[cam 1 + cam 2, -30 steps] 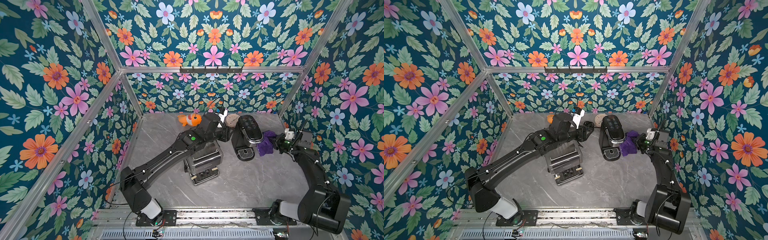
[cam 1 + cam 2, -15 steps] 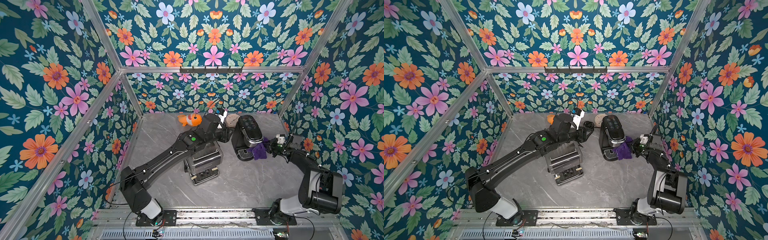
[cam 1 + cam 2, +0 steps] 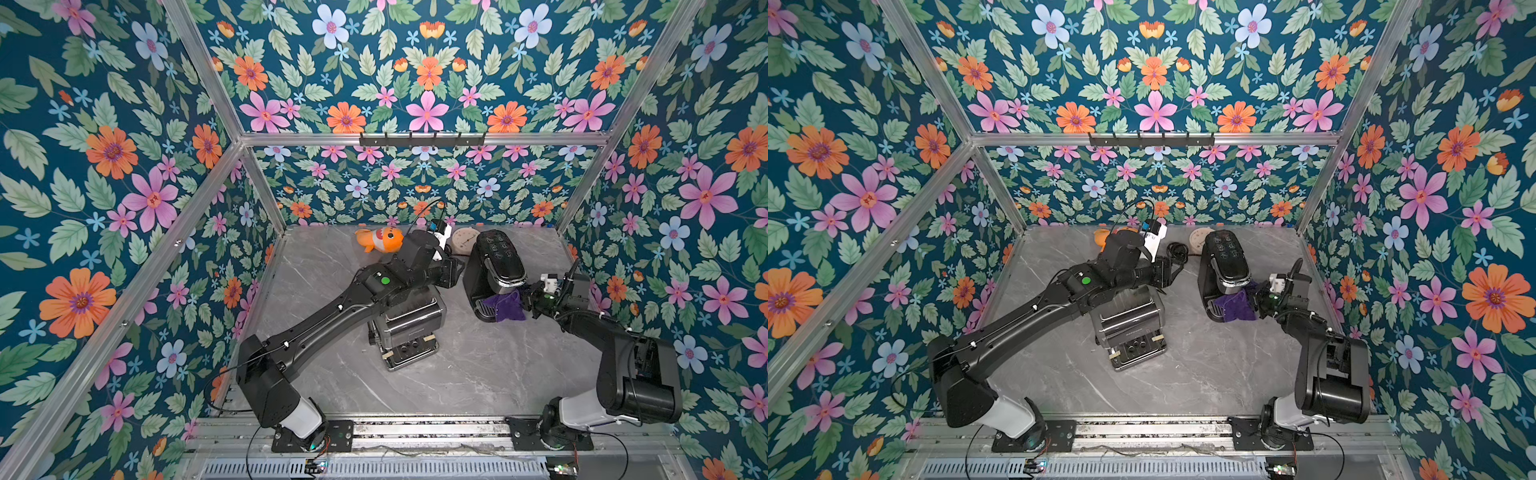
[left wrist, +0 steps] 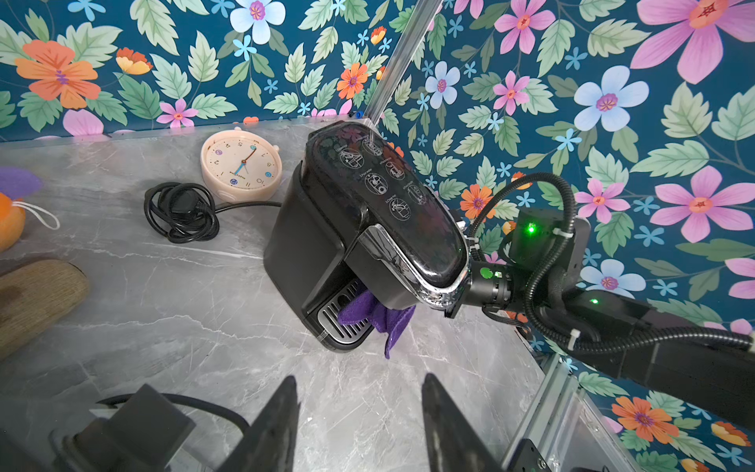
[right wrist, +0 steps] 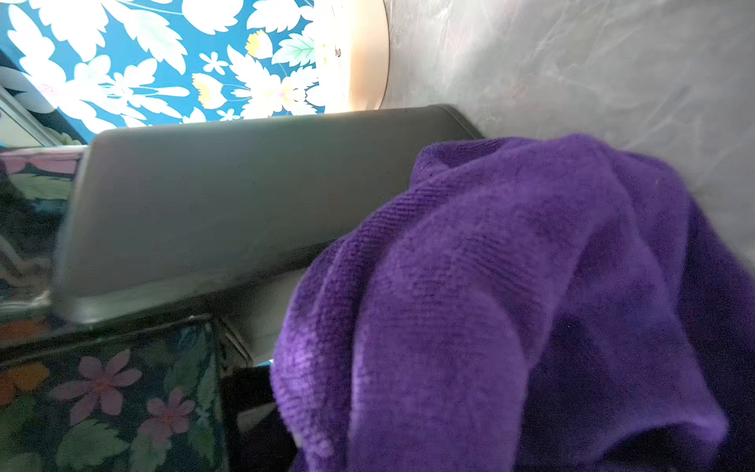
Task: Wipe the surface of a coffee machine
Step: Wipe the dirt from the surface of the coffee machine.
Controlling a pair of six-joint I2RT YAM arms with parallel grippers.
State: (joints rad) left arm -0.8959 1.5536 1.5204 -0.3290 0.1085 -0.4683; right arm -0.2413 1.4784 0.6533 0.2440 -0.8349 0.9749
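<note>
While the right gripper [image 3: 527, 300] pinches the purple cloth [image 3: 505, 308] over the drip tray [image 4: 333, 323] of the black coffee machine [image 3: 496, 262], standing back-right beside the clock [image 4: 241, 165], it should press lightly, sweeping evenly; the left gripper [image 4: 357, 404] hangs parted, empty.

A lab test cell: floral-papered walls [image 3: 104, 166] on aluminium framing [image 3: 299, 139].

The grey marble table [image 3: 478, 374] carries a coffee machine [image 3: 494, 262] right of centre, a silver appliance [image 3: 409, 328] mid-frame, and a fish [image 3: 380, 240], clock [image 3: 463, 240] and coiled cable [image 4: 179, 210] above.
</note>
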